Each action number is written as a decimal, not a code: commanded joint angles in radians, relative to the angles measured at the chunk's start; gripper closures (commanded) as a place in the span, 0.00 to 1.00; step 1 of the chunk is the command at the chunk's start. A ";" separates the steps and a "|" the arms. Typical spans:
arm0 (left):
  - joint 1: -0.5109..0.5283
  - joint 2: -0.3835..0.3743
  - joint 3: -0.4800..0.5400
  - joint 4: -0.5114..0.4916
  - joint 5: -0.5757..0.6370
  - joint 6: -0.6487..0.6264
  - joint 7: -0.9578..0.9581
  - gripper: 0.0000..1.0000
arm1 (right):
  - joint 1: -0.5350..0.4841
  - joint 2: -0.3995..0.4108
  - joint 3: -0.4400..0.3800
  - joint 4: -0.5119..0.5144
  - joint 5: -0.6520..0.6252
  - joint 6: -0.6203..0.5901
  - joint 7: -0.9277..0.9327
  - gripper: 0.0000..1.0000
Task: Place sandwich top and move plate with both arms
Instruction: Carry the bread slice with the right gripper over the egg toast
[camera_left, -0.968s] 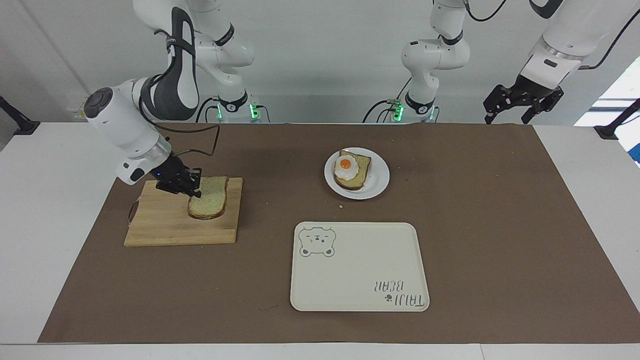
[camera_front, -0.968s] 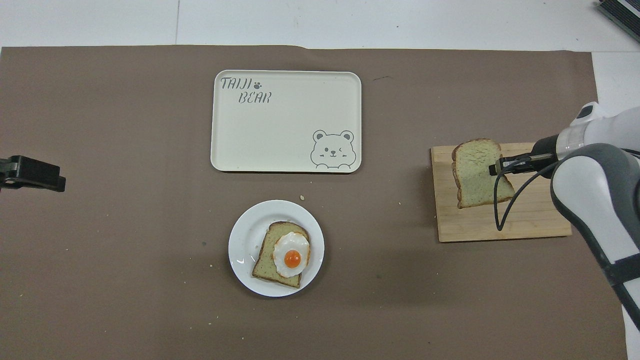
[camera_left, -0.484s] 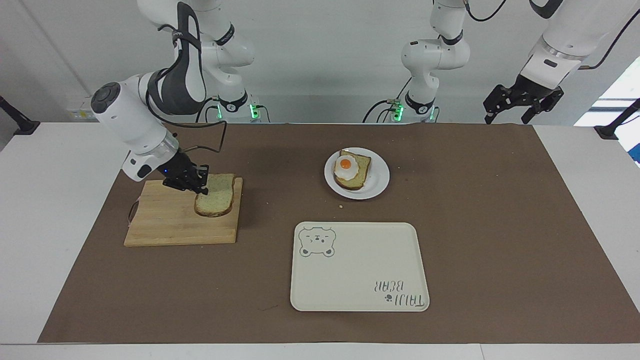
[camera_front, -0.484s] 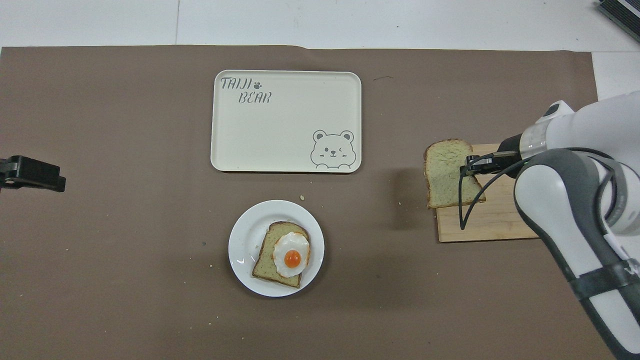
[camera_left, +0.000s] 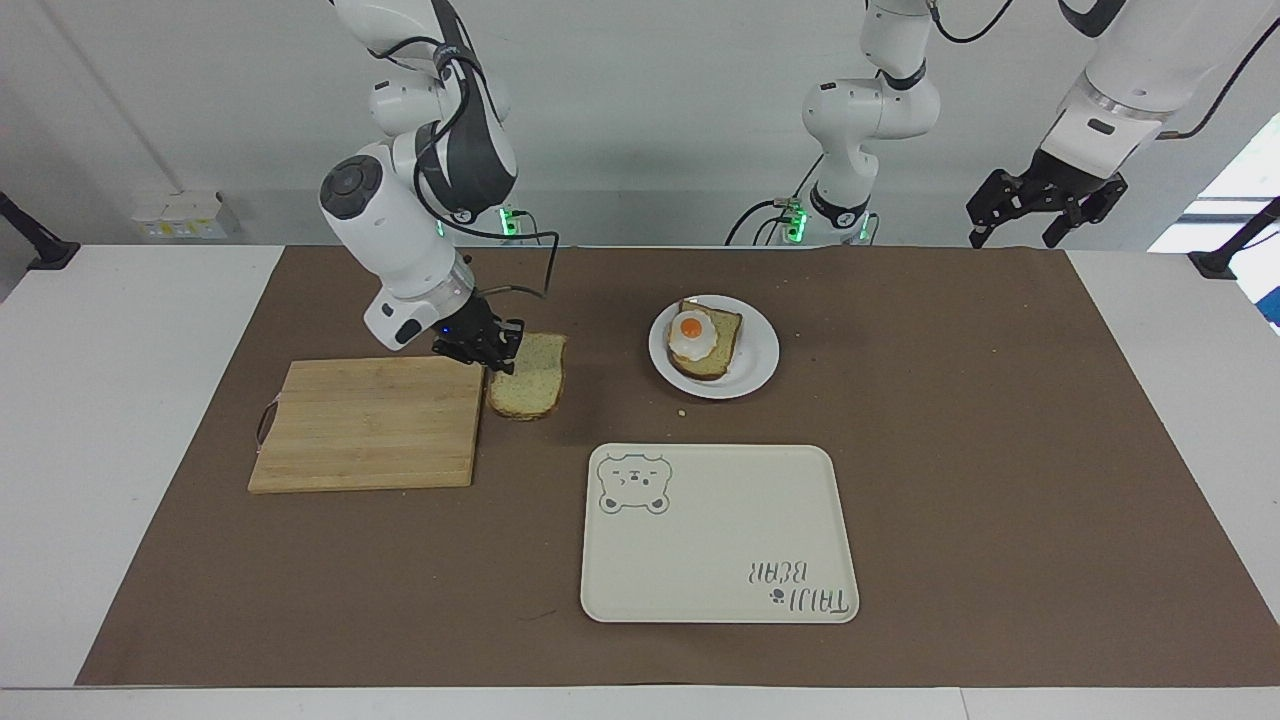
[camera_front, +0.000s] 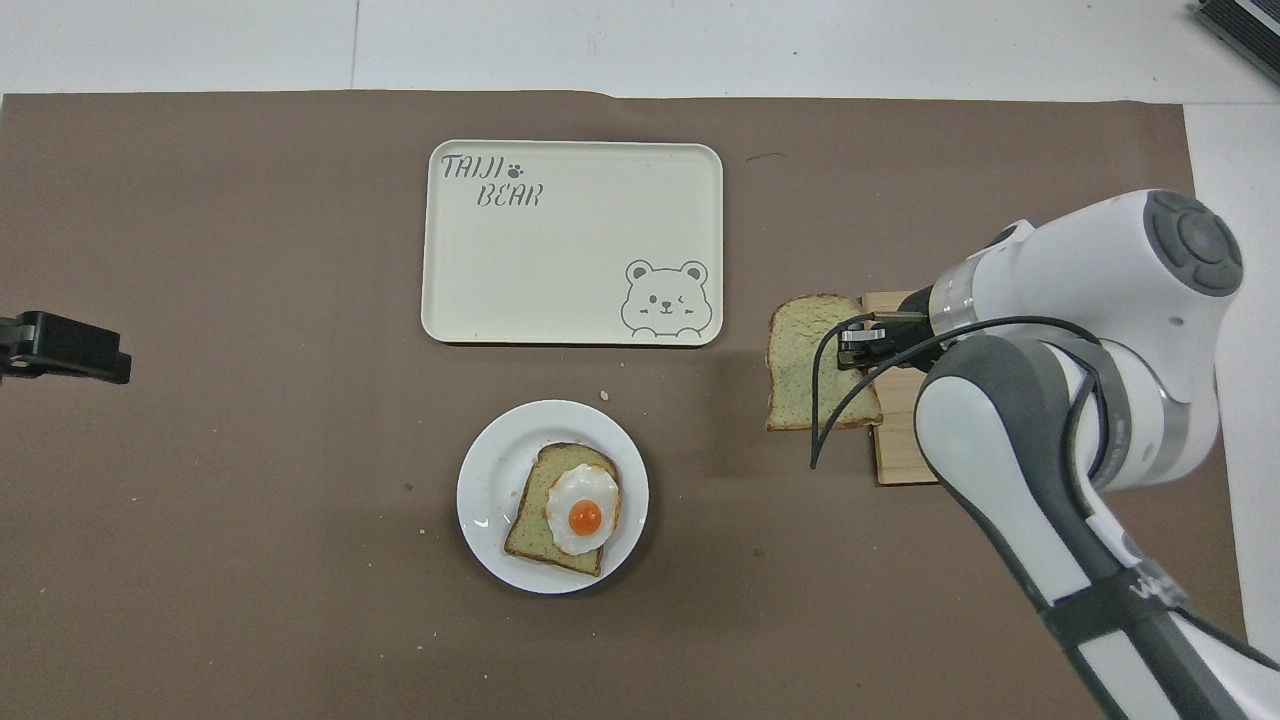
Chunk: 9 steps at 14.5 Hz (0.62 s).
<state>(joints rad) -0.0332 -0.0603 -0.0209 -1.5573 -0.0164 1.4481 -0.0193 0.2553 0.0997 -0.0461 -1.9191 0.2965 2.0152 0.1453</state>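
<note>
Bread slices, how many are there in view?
2. One plain speckled bread slice hangs in the right gripper beside the wooden cutting board; one egg-topped bread slice lies on the round white plate.

Plate (camera_left: 760, 365) — nearer robots than tray (camera_left: 718, 570).

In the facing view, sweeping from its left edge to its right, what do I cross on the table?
Cutting board → sandwich top held by the right gripper → tray → left gripper, waiting. The plate overlaps the tray's span, so I leave it out.
</note>
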 joint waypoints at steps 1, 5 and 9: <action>0.007 0.004 -0.005 0.013 0.015 -0.018 -0.008 0.00 | 0.030 -0.015 0.005 -0.001 0.058 -0.004 0.071 1.00; 0.007 0.005 -0.005 0.013 0.015 -0.018 -0.008 0.00 | 0.093 -0.023 0.015 -0.003 0.082 -0.009 0.100 1.00; 0.007 0.005 -0.005 0.013 0.015 -0.018 -0.008 0.00 | 0.188 -0.009 0.035 -0.009 0.099 0.028 0.114 1.00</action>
<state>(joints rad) -0.0332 -0.0603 -0.0209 -1.5573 -0.0164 1.4481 -0.0193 0.4067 0.0968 -0.0148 -1.9174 0.3614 2.0186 0.2371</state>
